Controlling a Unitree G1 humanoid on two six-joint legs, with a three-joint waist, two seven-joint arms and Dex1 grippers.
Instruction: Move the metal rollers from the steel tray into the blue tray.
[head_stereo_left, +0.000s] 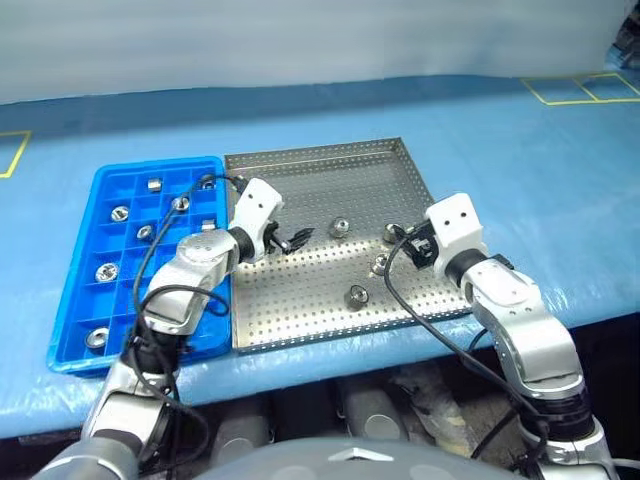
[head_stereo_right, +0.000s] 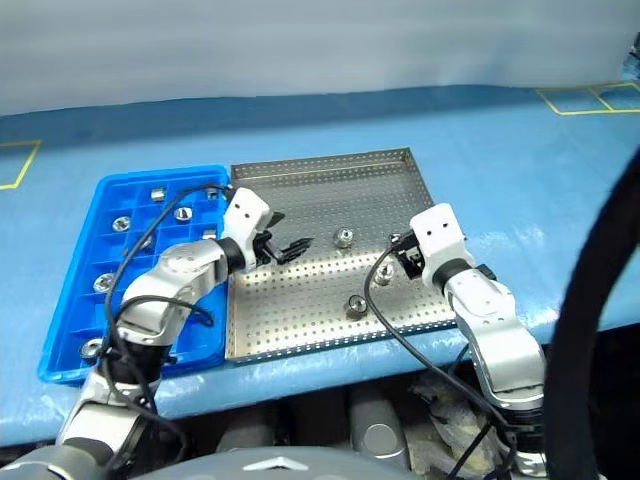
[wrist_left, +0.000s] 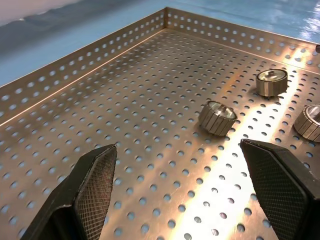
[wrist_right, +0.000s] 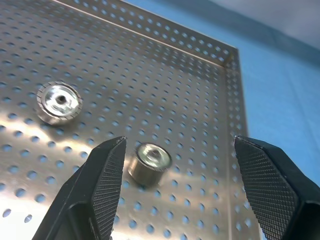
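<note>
- Perforated steel dominated the scene: the steel tray (head_stereo_left: 300, 320) lay square on the table, its low rims raised and its floor dotted with small holes.
- Four metal rollers (head_stereo_left: 356, 296) could be counted on that tray in the head views: one near its front edge, two close to the right gripper (head_stereo_left: 408, 247), and one (head_stereo_left: 339, 227) nearer the middle.
- The right gripper hung over the tray's right side, its fingers (wrist_right: 100, 185) spread wide and holding nothing; its wrist view showed a roller (wrist_right: 149, 161) lying between the spread fingers, on the tray floor ahead of them, and another (wrist_right: 59, 102) further off.
- The left gripper (head_stereo_left: 295, 240) reached in over the tray's left part, its fingers (wrist_left: 92, 192) likewise wide apart and empty, with a roller (wrist_left: 217, 117) on the floor ahead of them.
- The blue tray (head_stereo_left: 75, 345) sat just beside the steel tray, on its left, touching or nearly so.
- At least seven rollers (head_stereo_left: 107, 271) rested in the blue tray's square compartments, one to a compartment; the left arm hid part of the grid, so the full count could not be told.
- A blue cloth (head_stereo_left: 520, 160) covered the table, marked with yellow lines (head_stereo_left: 585, 90) at the far right and far left.
- A pale wall (head_stereo_left: 300, 40) rose behind the table's far edge.
</note>
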